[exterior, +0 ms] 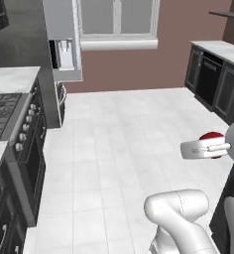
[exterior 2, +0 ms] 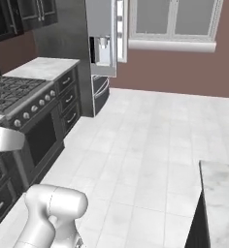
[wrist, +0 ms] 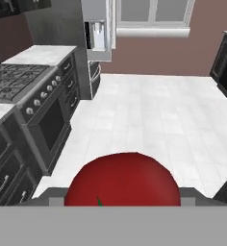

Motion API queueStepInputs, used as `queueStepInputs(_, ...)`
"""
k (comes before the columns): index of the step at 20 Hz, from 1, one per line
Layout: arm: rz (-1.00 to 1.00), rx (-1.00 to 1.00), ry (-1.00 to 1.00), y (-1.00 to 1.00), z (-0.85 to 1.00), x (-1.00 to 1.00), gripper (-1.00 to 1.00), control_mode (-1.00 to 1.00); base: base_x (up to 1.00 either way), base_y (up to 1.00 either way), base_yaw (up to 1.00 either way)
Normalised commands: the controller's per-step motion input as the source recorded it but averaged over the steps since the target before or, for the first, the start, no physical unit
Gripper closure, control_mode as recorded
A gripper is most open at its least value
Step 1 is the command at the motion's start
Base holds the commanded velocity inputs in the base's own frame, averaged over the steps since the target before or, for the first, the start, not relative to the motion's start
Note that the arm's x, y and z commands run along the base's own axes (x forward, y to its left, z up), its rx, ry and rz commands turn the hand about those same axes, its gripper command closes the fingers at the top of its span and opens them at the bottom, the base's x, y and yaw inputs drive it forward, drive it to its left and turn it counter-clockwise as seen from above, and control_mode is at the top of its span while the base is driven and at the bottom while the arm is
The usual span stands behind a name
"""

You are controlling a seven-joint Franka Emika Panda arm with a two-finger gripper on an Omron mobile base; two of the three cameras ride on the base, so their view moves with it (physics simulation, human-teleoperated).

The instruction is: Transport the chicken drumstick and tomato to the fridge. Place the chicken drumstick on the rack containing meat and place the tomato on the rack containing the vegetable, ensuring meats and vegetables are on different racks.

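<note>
The tomato (wrist: 121, 180), a glossy red ball, sits low in the hand view between the finger tips of my gripper (wrist: 122, 198), which is shut on it. In the left base view the tomato (exterior: 213, 137) peeks out behind the white hand of the gripper (exterior: 210, 147), held in the air at the right, above the floor. The fridge (exterior: 64, 49) stands far off at the back left, its dispenser door facing me (exterior 2: 104, 41) (wrist: 96, 29). The chicken drumstick is out of view, and the fridge's racks are hidden.
A black stove (exterior: 12, 119) with knobs and marble counters (exterior 2: 43, 68) line the left side. Dark cabinets (exterior: 213, 82) stand at the back right. A marble island corner (exterior 2: 223, 193) is near the base on the right. White tiled floor (wrist: 154, 110) stretches toward the fridge.
</note>
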Motion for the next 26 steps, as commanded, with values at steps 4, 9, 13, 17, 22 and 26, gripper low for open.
queueStepInputs(4,0.0,0.0,0.0,0.0,0.0,0.0,1.0,1.0,1.0,0.0,-0.15)
queueStepInputs(9,0.0,0.0,0.0,0.0,0.0,0.0,1.0,1.0,1.0,0.0,-0.1)
queueStepInputs(13,0.0,0.0,0.0,0.0,0.0,0.0,1.0,1.0,1.0,-0.18,-0.04)
queueStepInputs(17,0.0,0.0,0.0,0.0,0.0,0.0,1.0,1.0,1.0,-0.25,-0.04)
queueStepInputs(22,0.0,0.0,0.0,0.0,0.0,0.0,1.0,1.0,1.0,-0.22,-0.02)
queueStepInputs(26,0.0,0.0,0.0,0.0,0.0,0.0,1.0,1.0,1.0,-0.27,0.0)
